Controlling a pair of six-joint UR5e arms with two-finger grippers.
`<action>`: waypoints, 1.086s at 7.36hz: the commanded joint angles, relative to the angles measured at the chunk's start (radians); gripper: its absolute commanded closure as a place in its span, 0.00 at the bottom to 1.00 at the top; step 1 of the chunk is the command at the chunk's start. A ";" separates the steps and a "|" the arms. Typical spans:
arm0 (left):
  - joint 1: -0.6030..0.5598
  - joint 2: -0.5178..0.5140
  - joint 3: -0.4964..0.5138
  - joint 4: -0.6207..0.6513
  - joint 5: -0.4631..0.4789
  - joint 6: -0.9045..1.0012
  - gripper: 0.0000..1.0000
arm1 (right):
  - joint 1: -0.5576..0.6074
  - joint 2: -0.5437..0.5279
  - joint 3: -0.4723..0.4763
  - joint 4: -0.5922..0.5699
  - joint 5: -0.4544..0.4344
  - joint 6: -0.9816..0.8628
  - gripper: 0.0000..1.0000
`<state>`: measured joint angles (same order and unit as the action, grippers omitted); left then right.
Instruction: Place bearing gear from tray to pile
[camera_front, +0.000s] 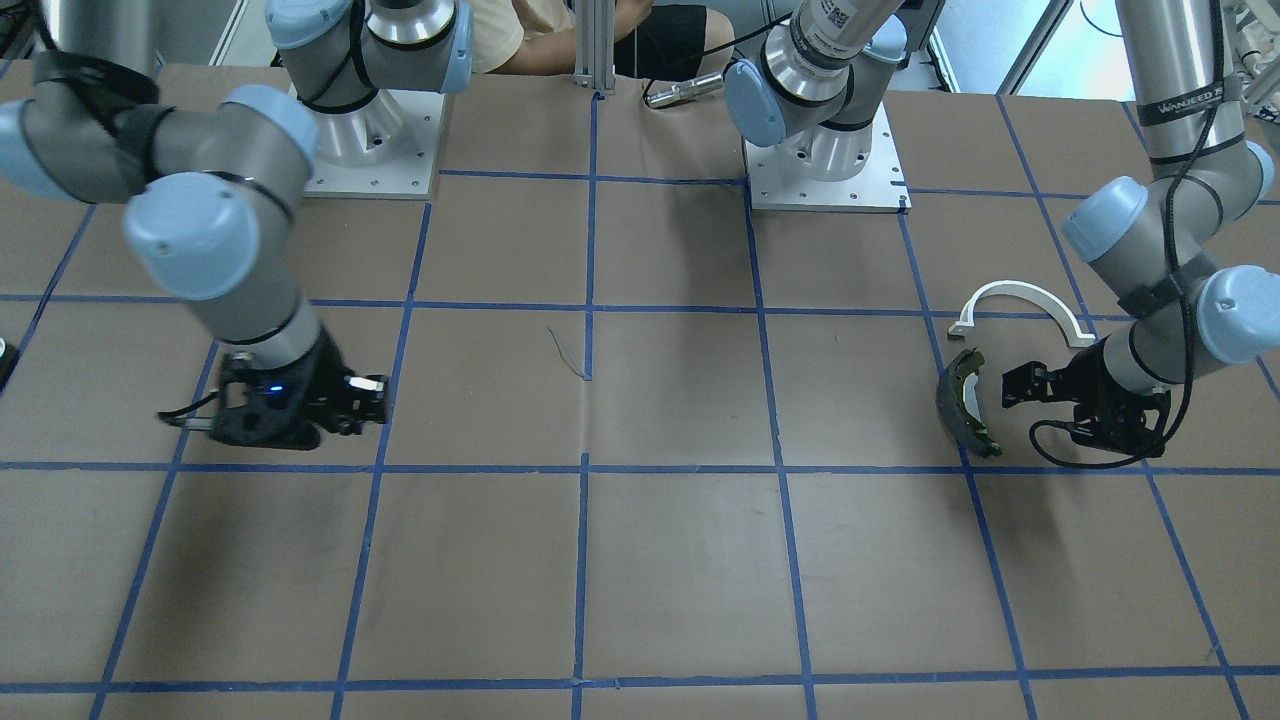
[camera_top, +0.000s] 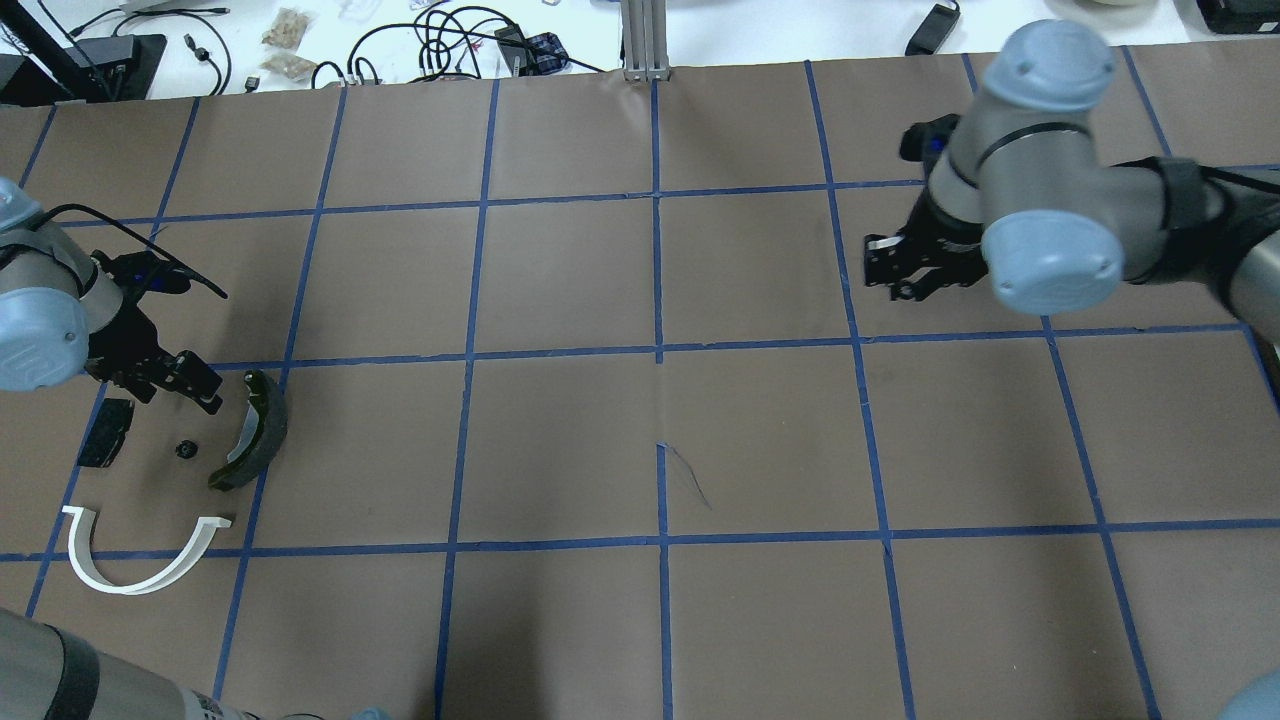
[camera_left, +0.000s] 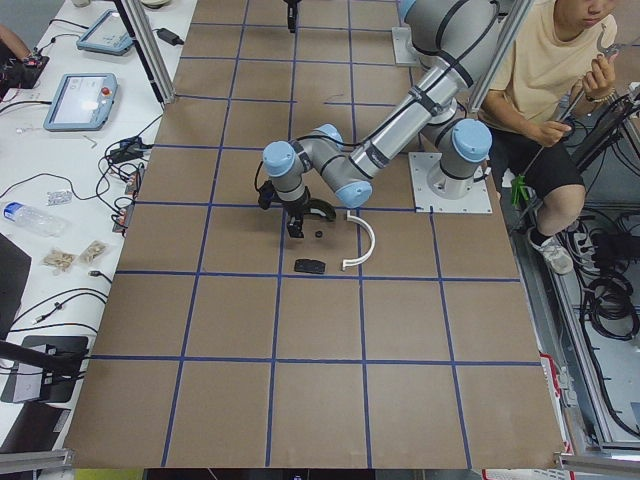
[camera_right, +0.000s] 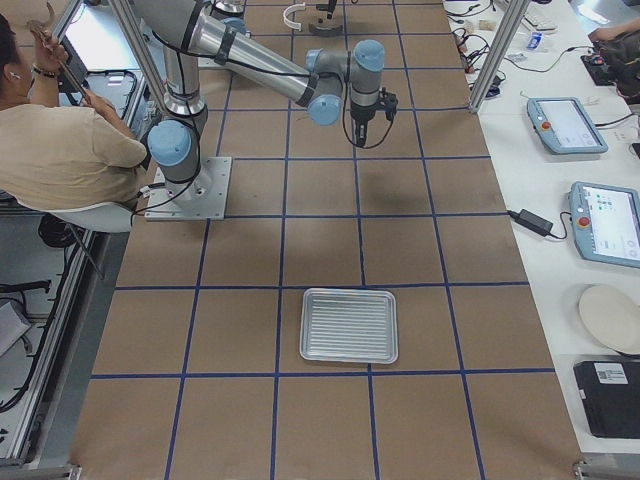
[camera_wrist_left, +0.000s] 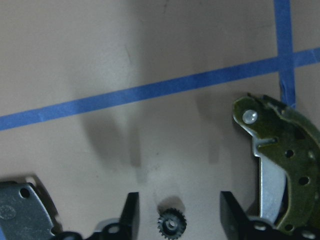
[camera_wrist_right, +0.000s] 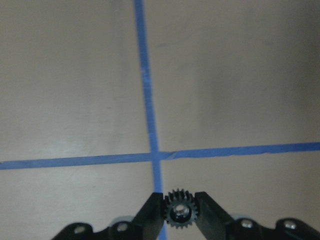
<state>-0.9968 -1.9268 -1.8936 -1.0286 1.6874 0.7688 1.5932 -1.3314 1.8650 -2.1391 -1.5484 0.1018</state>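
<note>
My right gripper (camera_wrist_right: 180, 200) is shut on a small black toothed bearing gear (camera_wrist_right: 180, 214) and holds it above a blue tape crossing; it also shows in the overhead view (camera_top: 888, 272). The pile lies at the table's left end: a white half-ring arch (camera_top: 140, 555), a dark curved brake shoe (camera_top: 255, 430), a black rectangular pad (camera_top: 105, 432) and a second small gear (camera_top: 185, 450). My left gripper (camera_wrist_left: 179, 212) is open over the pile. That gear (camera_wrist_left: 171, 225) lies on the table between its fingers, untouched. The metal tray (camera_right: 349, 325) looks empty.
The brake shoe (camera_wrist_left: 285, 165) lies close beside the left gripper's finger. Brown paper with a blue tape grid covers the table (camera_top: 660, 440). A seated person (camera_left: 560, 80) is behind the robot bases. Tablets and cables lie on the side benches.
</note>
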 joint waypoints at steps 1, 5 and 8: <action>-0.044 0.017 0.022 -0.025 -0.005 -0.041 0.00 | 0.219 0.058 0.000 -0.091 0.005 0.331 0.90; -0.290 0.037 0.269 -0.372 -0.014 -0.381 0.00 | 0.431 0.242 -0.021 -0.342 0.007 0.508 0.83; -0.442 0.039 0.277 -0.374 -0.069 -0.628 0.00 | 0.468 0.278 -0.061 -0.360 -0.001 0.575 0.40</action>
<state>-1.3775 -1.8860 -1.6216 -1.4015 1.6344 0.2413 2.0535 -1.0642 1.8114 -2.4876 -1.5431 0.6634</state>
